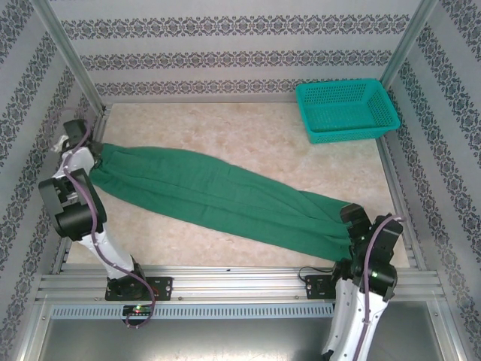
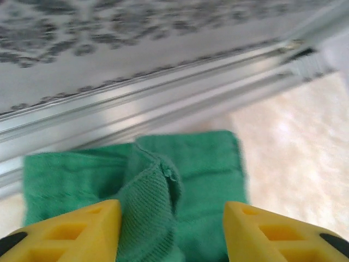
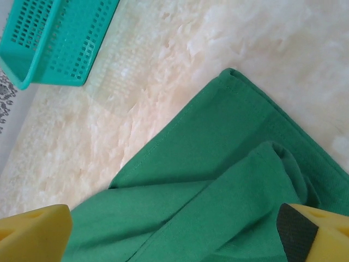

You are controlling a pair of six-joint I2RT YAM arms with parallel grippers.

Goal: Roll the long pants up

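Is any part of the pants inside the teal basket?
No, the long pants lie stretched across the table, well apart from the basket.

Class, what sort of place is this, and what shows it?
Probably a robot test cell, not a home: aluminium rails frame the table, patterned panels serve as walls, and the left arm and right arm are bolted at its near edge.

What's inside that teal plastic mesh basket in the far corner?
Nothing shows inside the teal plastic mesh basket: only its own perforated floor and walls. The strip just behind its near wall is hidden from the overhead camera.
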